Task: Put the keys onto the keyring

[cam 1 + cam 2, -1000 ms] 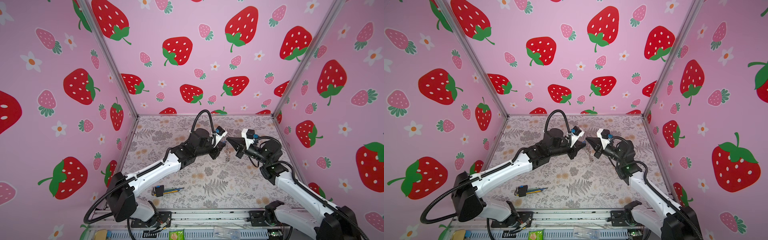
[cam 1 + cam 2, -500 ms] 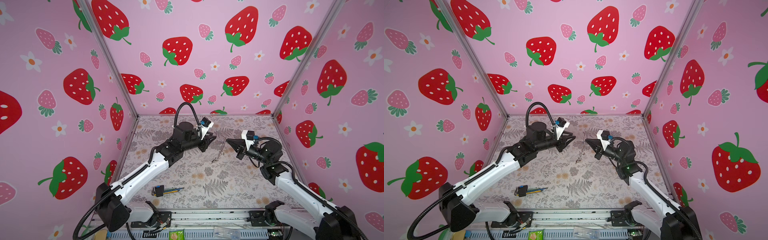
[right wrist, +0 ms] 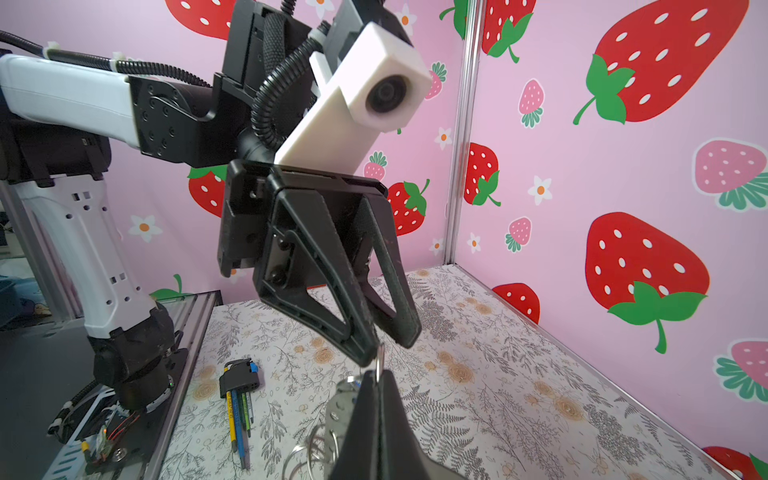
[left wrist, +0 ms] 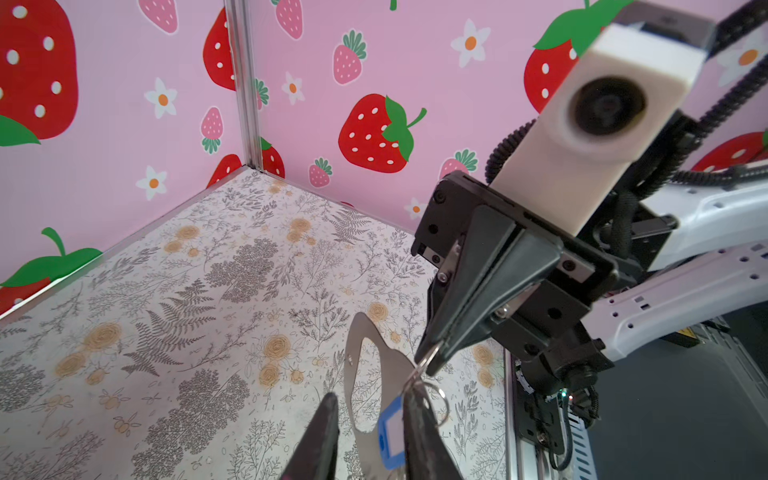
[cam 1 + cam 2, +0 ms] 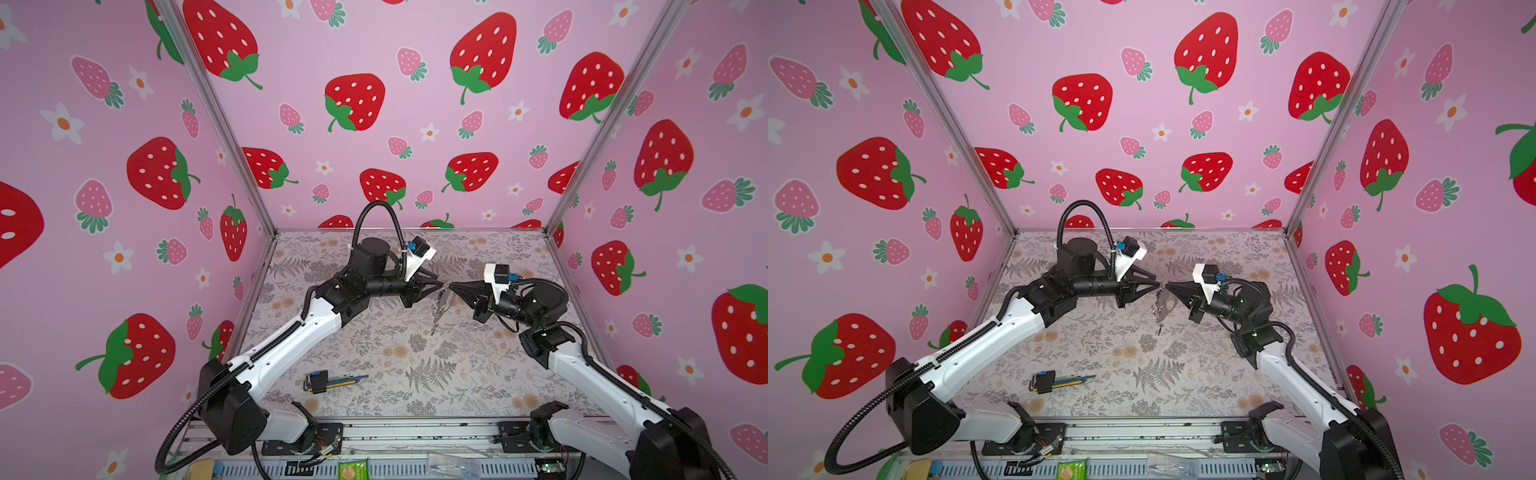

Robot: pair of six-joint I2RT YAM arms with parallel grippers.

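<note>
Keyring (image 4: 394, 368) runs off-frame in the left wrist view (keys (image 5: 434, 326) mere specks overhead).

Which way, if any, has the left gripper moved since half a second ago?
Yes. Against the unmoved hex-key bundle, the left gripper shifted right, reaching the keyring hanging from the right gripper.

A hex-key bundle (image 5: 328, 381) in a black and blue holder lies flat on the floral table cover (image 5: 415, 395), its coloured keys fanned out from the holder. Well behind the bundle rises a pink strawberry wall (image 5: 374, 124). In front of it, past the cover's edge, a green packet (image 5: 352, 471) lies near a clear plastic piece (image 5: 451, 464)
</note>
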